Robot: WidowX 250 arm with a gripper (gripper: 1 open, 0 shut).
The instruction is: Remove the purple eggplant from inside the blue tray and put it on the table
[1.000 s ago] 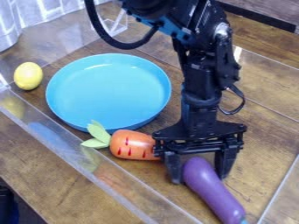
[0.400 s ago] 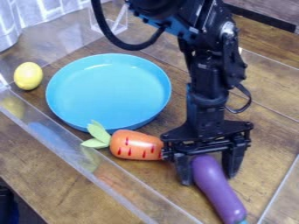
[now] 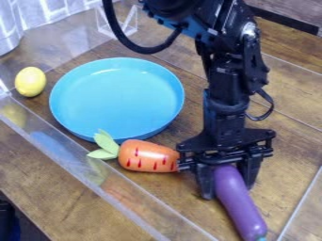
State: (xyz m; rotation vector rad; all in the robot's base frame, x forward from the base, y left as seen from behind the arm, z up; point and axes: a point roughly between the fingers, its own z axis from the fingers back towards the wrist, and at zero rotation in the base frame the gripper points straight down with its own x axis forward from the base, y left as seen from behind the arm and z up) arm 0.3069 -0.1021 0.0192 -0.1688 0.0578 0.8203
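Purple glossy toy eggplant (image 3: 234,202) lies on the dark brown wooden desk (image 3: 289,104), outside the round bright blue tray (image 3: 116,97), which holds nothing. It points toward the lower right corner, well apart from the tray's rim. The black robot arm stands straight above it, and the fingers (image 3: 227,175) come down on both sides of its upper end; they are clenched around the eggplant there, while the longer part of it sticks out free below them.

Because the eggplant still rests on the wood, I judge that the task is just beginning and the step in hand is the grasp. To do it well, the fingers should close firmly before the arm goes up, and the lift should be straight, so the smooth rounded body does not slide out or roll. The orange toy carrot (image 3: 145,156) with green leaves lies just beside the right finger, so there is little room on that side. A small yellow lemon (image 3: 29,81) sits far to the left of the picture.
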